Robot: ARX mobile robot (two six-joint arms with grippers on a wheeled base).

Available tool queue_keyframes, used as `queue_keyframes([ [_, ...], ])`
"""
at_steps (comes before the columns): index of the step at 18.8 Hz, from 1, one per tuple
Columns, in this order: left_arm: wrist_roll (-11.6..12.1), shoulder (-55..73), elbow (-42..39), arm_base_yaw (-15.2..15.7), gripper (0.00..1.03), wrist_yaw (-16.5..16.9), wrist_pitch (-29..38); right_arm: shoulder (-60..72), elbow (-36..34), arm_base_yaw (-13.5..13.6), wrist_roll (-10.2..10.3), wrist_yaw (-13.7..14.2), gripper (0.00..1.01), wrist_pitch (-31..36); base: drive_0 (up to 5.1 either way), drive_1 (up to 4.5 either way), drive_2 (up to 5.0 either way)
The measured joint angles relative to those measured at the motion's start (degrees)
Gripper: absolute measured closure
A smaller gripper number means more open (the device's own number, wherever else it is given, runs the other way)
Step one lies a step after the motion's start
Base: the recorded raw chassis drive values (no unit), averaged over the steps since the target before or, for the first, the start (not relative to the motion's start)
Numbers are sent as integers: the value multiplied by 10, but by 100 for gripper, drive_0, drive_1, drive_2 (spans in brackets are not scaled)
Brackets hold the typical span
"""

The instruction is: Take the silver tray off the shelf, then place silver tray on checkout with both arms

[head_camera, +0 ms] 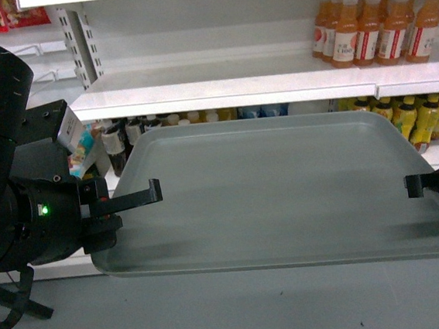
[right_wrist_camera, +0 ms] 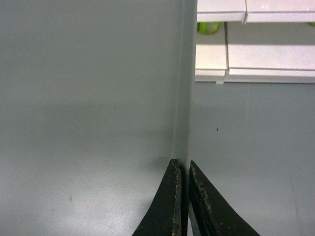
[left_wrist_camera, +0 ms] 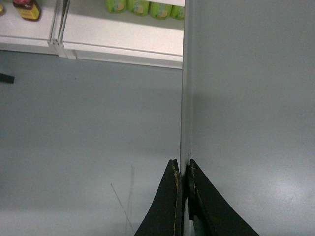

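The silver tray [head_camera: 284,189] is a large grey-green rectangle held level in the air in front of the white shelf [head_camera: 227,82], over the floor. My left gripper [head_camera: 156,192] is shut on its left rim, and my right gripper [head_camera: 414,186] is shut on its right rim. In the left wrist view the gripper [left_wrist_camera: 183,167] pinches the thin rim, with the tray [left_wrist_camera: 246,98] spreading to the right. The right wrist view shows the same grip [right_wrist_camera: 184,167], with the tray [right_wrist_camera: 88,98] to the left. The checkout is out of view.
Orange drink bottles [head_camera: 377,29] stand on the shelf at the upper right. Yellow bottles [head_camera: 421,118] and dark bottles [head_camera: 123,135] fill the lower shelf behind the tray. Grey floor [head_camera: 218,312] lies below. The shelf's white base [left_wrist_camera: 123,39] runs along the floor.
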Motion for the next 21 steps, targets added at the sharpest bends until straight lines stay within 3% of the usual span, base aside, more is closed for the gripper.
queue_keyframes([
  [21, 0, 0, 0, 0, 100, -1, -1, 0, 0, 0, 1, 0, 99, 0, 8, -412, 428],
])
